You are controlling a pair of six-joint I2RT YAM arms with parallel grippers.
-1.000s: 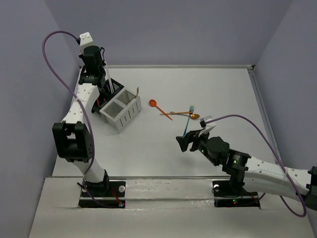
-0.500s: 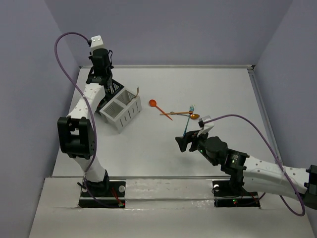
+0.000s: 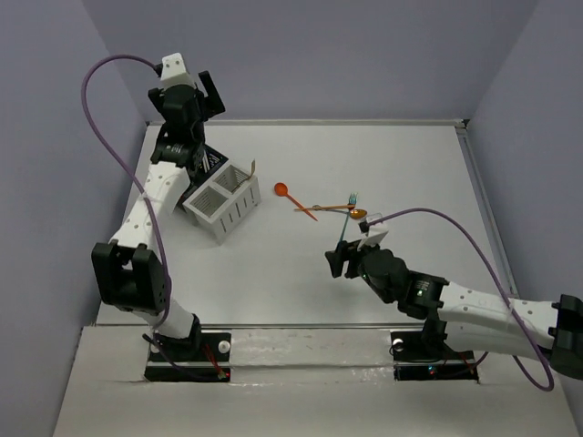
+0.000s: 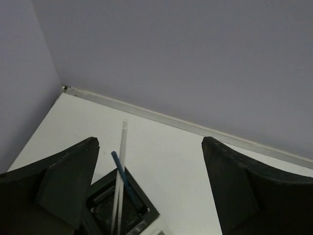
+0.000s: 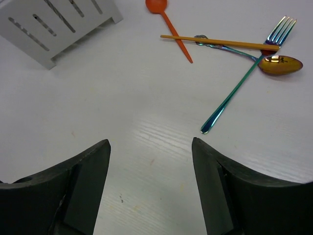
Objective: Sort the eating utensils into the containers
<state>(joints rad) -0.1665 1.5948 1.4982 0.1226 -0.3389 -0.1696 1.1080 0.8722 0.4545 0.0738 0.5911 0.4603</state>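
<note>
1. White table, lilac walls on three sides. That's your whole scene.
2. Both caddies sit far left, touching each other. The black caddy is nearer the back wall and the white caddy is on its near-right side.
3. Your left gripper hangs high above the black caddy with its fingers spread wide and nothing between them. The left wrist view confirms it: bare wall and table show in the gap.
4. In that same view you see the black caddy from above. A white stick and a blue stick stand in it, crossing each other.
5. A thin pale stick pokes out of the white caddy's far corner.
6. Your right gripper sits low over mid-table, near the loose pile but touching none of it. Its fingers are parted and empty.
7. The loose utensils lie right of centre:
   - An orange spoon lies bowl away from you, at the pile's left edge.
   - An orange chopstick lies crosswise, over the spoon's handle.
   - A teal fork lies with its neck under the chopstick's right end and its handle tip closest to your right gripper.
   - A gold spoon lies with its bowl just beside the fork's neck.
8. The right wrist view also catches the white caddy at top left, well apart from the pile.
</note>
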